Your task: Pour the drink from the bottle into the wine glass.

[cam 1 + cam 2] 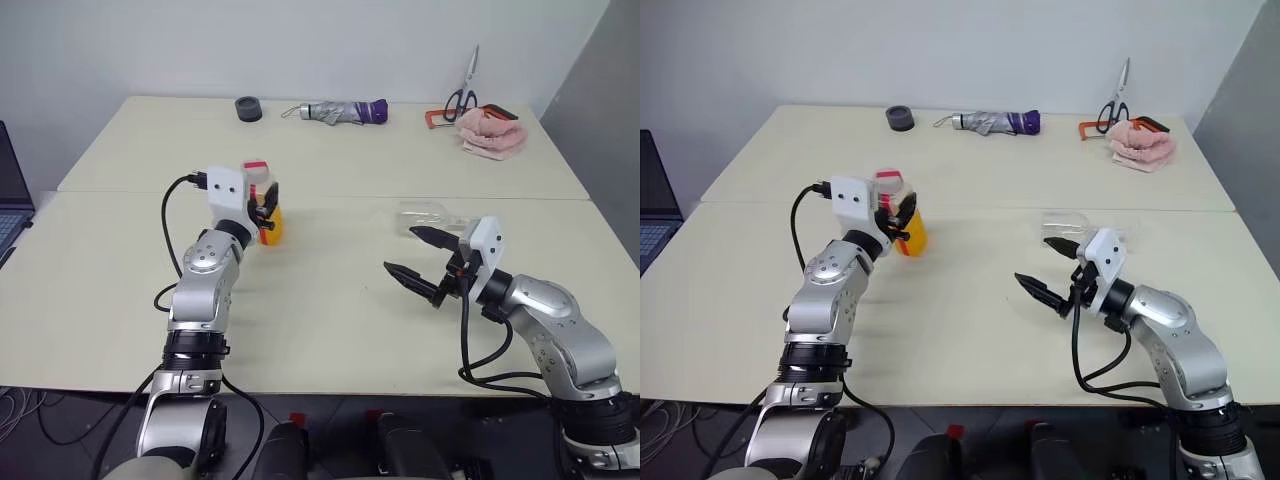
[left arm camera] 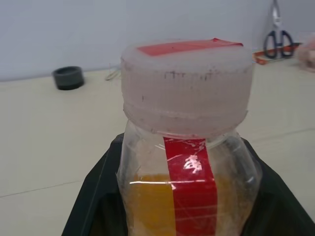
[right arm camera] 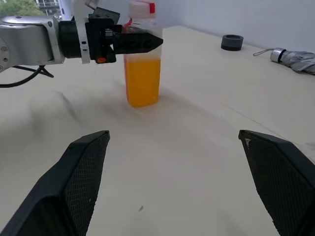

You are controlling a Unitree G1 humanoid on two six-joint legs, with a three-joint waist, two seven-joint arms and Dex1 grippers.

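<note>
Right wrist view: left gripper (image 3: 147, 43) clamps the bottle (image 3: 143, 73).

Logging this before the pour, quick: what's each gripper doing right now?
Left gripper: closed on the bottle, upright just off the table.
Right gripper: open, holding nothing.
</note>
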